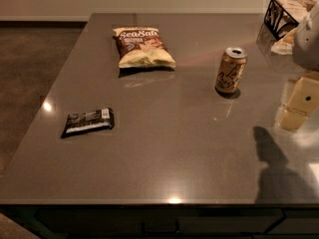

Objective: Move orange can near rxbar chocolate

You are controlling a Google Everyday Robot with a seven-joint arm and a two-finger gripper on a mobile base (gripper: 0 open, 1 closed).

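Orange can [231, 69] stands upright on the right half of the desk [164, 158], its silver top facing up and dark cursive lettering running down its side; what is inside it I cannot see. The rxbar chocolate [88, 122] lies flat well apart from it, over toward the desk's left edge and nearer the front, a black wrapper with white text and a white patch at its right end. Behind and between the two, toward the far side, a brown-and-cream chip bag [143, 46] marked "Sea Salt" lies on its back, puffed and closed. At the far right corner sits a black wire basket [277, 10] holding pale, paper-like things that I cannot make out, with one pale piece lying just outside it on the desk. The gripper [299, 106] hangs at the right edge, to the right of the can and a little nearer the front, apart from it and touching nothing; whether it is parted or closed I cannot tell. A white part of the arm [308, 36] rises above it, and a dark shadow [274, 168] falls on the desk in front.
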